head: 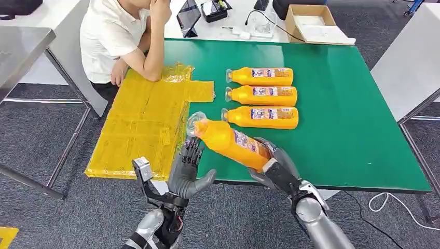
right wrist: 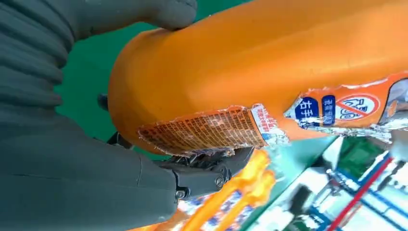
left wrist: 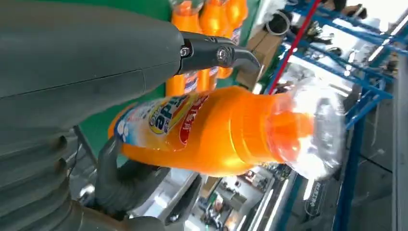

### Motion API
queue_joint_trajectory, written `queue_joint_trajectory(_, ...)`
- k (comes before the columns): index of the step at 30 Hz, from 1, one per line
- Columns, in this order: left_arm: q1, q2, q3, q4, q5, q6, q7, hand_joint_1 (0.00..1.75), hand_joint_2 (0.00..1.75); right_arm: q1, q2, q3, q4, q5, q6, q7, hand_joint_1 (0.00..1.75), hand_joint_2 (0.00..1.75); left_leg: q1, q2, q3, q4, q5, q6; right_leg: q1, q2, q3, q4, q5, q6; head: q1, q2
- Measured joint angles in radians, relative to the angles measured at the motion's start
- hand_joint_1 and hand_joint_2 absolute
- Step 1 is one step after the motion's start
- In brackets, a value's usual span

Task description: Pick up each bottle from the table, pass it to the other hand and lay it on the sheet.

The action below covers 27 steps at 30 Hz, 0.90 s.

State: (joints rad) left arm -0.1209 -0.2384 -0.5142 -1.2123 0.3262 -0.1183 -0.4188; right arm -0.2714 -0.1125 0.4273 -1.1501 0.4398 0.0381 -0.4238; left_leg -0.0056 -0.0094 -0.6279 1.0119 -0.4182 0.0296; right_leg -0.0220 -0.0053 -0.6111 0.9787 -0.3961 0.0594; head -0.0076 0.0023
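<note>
In the head view the right hand (head: pixel 275 168), low and right of centre in the frame, grips the base end of an orange bottle (head: pixel 228 141) and holds it tilted above the near edge of the green table (head: pixel 353 129), its clear cap pointing up and to the left. The left hand (head: pixel 189 168) stands just left of it with fingers spread and raised beside the bottle's neck — the head view does not settle whether they touch it, but they hold nothing. The left wrist view shows the same bottle (left wrist: pixel 216 130) close in front of that hand's thumb and dark fingers (left wrist: pixel 216 53), which reach along it without closing round it. In the right wrist view the bottle's base and torn label (right wrist: pixel 231 125) sit clamped between the grey thumb and the dark fingers (right wrist: pixel 207 175). Three more bottles (head: pixel 262 96) lie side by side on the table in the upper middle of the frame, caps to the left. The yellow sheet (head: pixel 140 124) lies at left of centre, over the table's left edge — a person (head: pixel 124 36) in a white shirt sits at the upper left, one elbow resting on the sheet's far end.
</note>
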Motion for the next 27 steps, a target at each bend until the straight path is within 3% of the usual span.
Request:
queue_joint_trajectory(24, -0.041, -0.025, 0.021, 0.045, 0.282, -0.069, 0.032, 0.00, 1.75, -0.022, 0.078, 0.171, -0.007, -0.010, -0.027, -0.048, 1.75, 1.75, 0.000, 0.000, 0.000, 0.000, 0.000, 0.000, 0.000, 0.000, 0.000, 0.000, 0.000, 0.000, 0.000, 0.000)
queue_joint_trajectory(25, -0.040, -0.029, 0.029, 0.038, 0.316, -0.072, 0.043, 0.26, 1.75, -0.022, 0.079, 0.180, -0.007, -0.013, -0.022, -0.048, 1.75, 1.75, 0.000, 0.000, 0.000, 0.000, 0.000, 0.000, 0.000, 0.000, 0.000, 0.000, 0.000, 0.000, 0.000, 0.000)
queue_joint_trajectory(27, -0.035, -0.031, 0.038, 0.020, 0.338, -0.075, 0.042, 0.26, 1.75, -0.026, 0.078, 0.196, -0.006, -0.022, -0.010, -0.050, 1.75, 1.75, 0.000, 0.000, 0.000, 0.000, 0.000, 0.000, 0.000, 0.000, 0.000, 0.000, 0.000, 0.000, 0.000, 0.000)
